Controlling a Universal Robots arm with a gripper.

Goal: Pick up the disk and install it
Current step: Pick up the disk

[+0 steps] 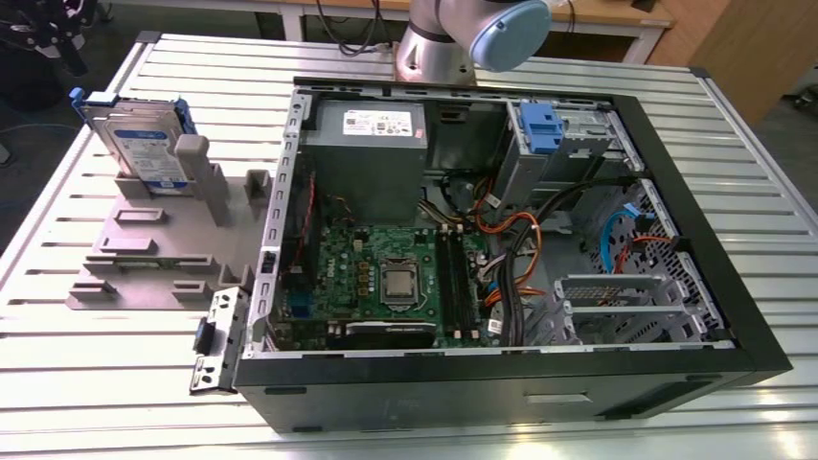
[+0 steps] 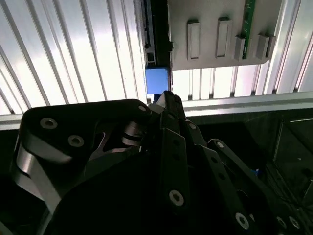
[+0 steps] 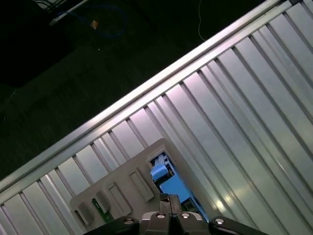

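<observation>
In the exterior view, the disk (image 1: 138,144) stands upright on its edge in a slot of a grey holder (image 1: 153,254), near the far corner of the tabletop (image 1: 77,383) on the exterior view's left. An open computer case (image 1: 511,240) lies beside the holder, and the robot arm (image 1: 466,38) rises at the tabletop's far edge

In the second wrist view, the gripper (image 2: 165,100) has its fingers pressed together on nothing, apart from the disk's blue carrier (image 2: 157,81)

In the first wrist view, the gripper's tip (image 3: 168,199) hangs over the disk (image 3: 171,186), which sits in the holder (image 3: 122,188)
</observation>
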